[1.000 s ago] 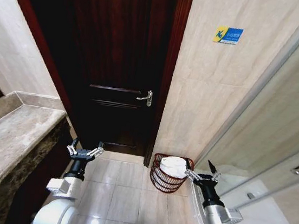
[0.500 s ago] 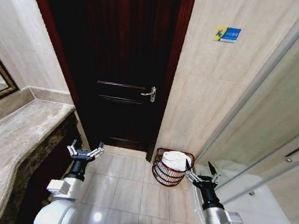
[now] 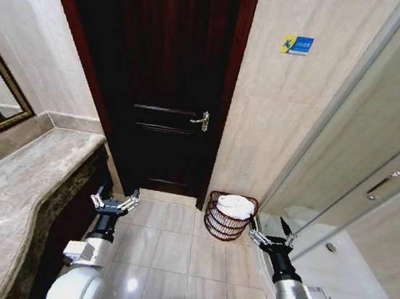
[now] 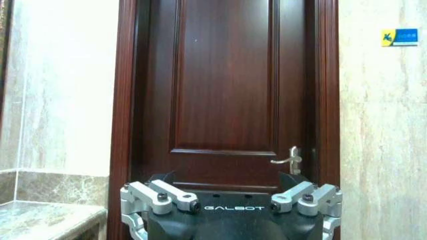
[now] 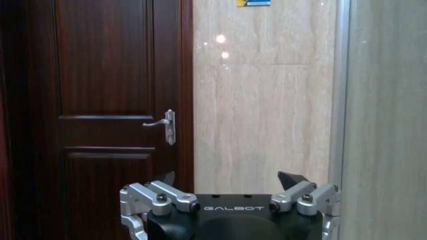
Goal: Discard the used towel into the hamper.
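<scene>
The hamper [image 3: 226, 224], a small dark red-brown woven basket, stands on the floor against the wall just right of the door. A white towel [image 3: 235, 205] lies bunched inside it, showing above the rim. My right gripper [image 3: 270, 235] hovers open and empty a short way to the right of the hamper, nearer to me. Over on the left, beside the counter, my left gripper [image 3: 114, 201] is held up open and empty. Both wrist views look at the door with the fingers [image 4: 159, 195] spread wide and nothing between the fingers [image 5: 159, 196].
A dark wooden door [image 3: 168, 80] with a metal handle [image 3: 202, 120] is shut ahead. A marble counter [image 3: 12, 192] runs along the left. A glass shower partition [image 3: 346, 145] bounds the right. Pale tiled floor [image 3: 166, 244] lies between my arms.
The camera has moved, so the whole scene shifts. The hamper with the towel now sits smaller and farther from my right gripper. Both grippers stay open.
</scene>
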Available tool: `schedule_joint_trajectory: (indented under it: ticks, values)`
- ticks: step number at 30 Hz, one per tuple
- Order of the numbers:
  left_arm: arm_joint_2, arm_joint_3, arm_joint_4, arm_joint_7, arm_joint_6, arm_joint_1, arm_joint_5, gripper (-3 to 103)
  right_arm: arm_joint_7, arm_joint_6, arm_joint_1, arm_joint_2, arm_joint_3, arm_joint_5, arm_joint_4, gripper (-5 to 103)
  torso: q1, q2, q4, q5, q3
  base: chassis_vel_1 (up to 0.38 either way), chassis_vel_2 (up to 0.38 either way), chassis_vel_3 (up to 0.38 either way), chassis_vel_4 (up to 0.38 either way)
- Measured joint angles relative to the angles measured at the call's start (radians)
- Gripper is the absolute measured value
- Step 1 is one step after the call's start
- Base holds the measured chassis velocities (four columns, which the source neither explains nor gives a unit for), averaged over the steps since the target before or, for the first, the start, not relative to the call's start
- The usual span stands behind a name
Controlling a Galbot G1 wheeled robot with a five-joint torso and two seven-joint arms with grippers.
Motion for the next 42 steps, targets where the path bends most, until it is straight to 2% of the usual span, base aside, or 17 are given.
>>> schedule_joint_trajectory:
  ticks: [34,42]
  values:
    - [-0.015,0.021,0.001,-0.004,-0.002,0.002,0.002,100,-0.007,0.014,-0.004,-0.009,0.029,0.003,0.001,100,0.0,0.0,-0.0001,-0.0001,0.0,0.096,-0.093,-0.097,0.096]
    - [-0.025,0.032,-0.001,-0.019,-0.02,0.008,0.026,100,0.002,-0.001,-0.002,-0.009,-0.002,0.003,0.02,100,0.0,0.0,0.0,-0.0001,0.0,0.102,-0.108,-0.089,0.096]
